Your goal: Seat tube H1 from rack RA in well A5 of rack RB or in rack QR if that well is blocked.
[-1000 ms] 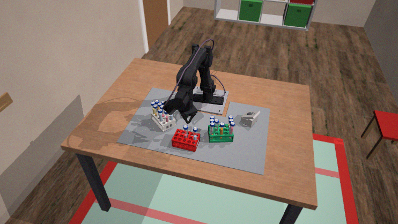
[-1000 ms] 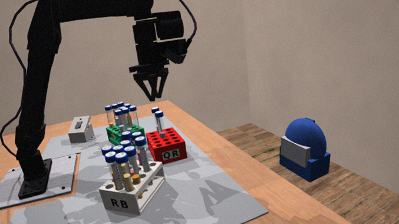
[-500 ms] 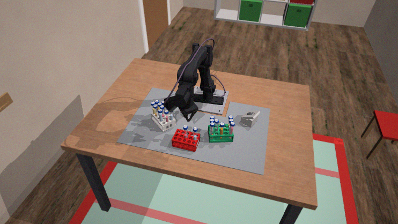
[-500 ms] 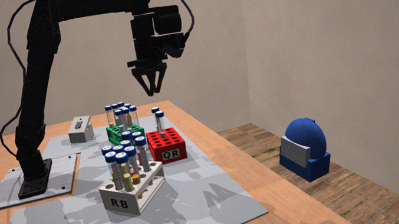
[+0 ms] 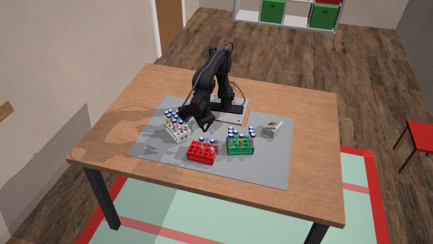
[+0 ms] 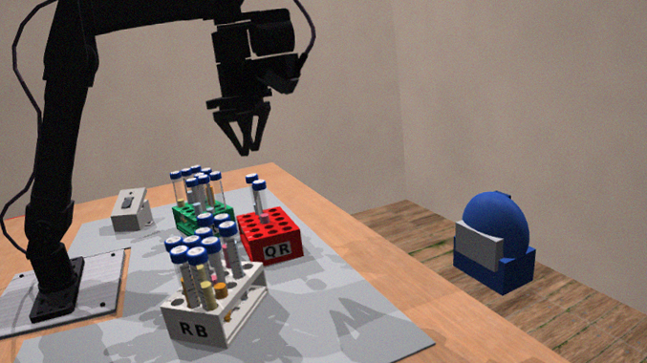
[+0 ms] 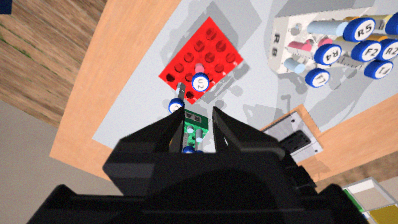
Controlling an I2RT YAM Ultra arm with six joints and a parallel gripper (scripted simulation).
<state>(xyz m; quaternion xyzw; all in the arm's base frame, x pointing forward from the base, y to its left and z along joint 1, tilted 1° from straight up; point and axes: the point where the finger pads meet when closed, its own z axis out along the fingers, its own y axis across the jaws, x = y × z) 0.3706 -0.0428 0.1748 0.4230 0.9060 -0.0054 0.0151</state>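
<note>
The green rack RA (image 5: 238, 151) (image 6: 183, 216) holds several blue-capped tubes. It shows between my fingers in the wrist view (image 7: 192, 126). The white rack RB (image 5: 178, 138) (image 6: 194, 328) (image 7: 280, 45) also holds several tubes. The red rack QR (image 5: 199, 156) (image 6: 274, 249) (image 7: 210, 45) holds two tubes. One is capped U2 (image 7: 200, 82) (image 6: 259, 185). The other tube (image 7: 175, 105) (image 6: 251, 178) has a cap I cannot read. I cannot make out a cap marked H1. My gripper (image 5: 206, 129) (image 6: 247, 151) (image 7: 198, 111) hangs high above the racks, fingers apart and empty.
The grey DONE button box (image 5: 272, 129) (image 6: 129, 210) stands on the mat (image 5: 266, 169) beyond RA. The arm's base plate (image 5: 230, 116) (image 6: 5, 316) lies at the mat's back edge. A blue object (image 6: 495, 240) sits on the floor beside the table.
</note>
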